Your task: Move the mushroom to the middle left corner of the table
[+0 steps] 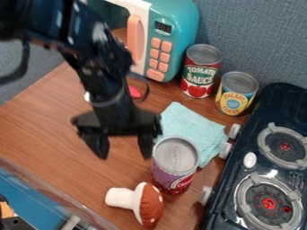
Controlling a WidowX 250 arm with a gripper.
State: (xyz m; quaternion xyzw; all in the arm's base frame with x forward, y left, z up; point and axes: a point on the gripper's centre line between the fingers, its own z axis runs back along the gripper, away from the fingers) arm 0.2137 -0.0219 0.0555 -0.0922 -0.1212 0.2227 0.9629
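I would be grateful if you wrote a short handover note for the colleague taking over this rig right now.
End effector: open and empty, hanging over the table, up-left of the purple can in the view.
Mushroom: lying on its side on the table near the view's bottom edge, cap toward the purple can, stem pointing left.
Done: no part of the move shows yet; the mushroom is ungrasped.
Left: grasp it, carry it to the middle left corner, release. The purple can stands close by, so I'd approach carefully.

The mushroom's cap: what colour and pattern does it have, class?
The mushroom's cap is reddish-brown with small pale spots, seen best in the camera view.
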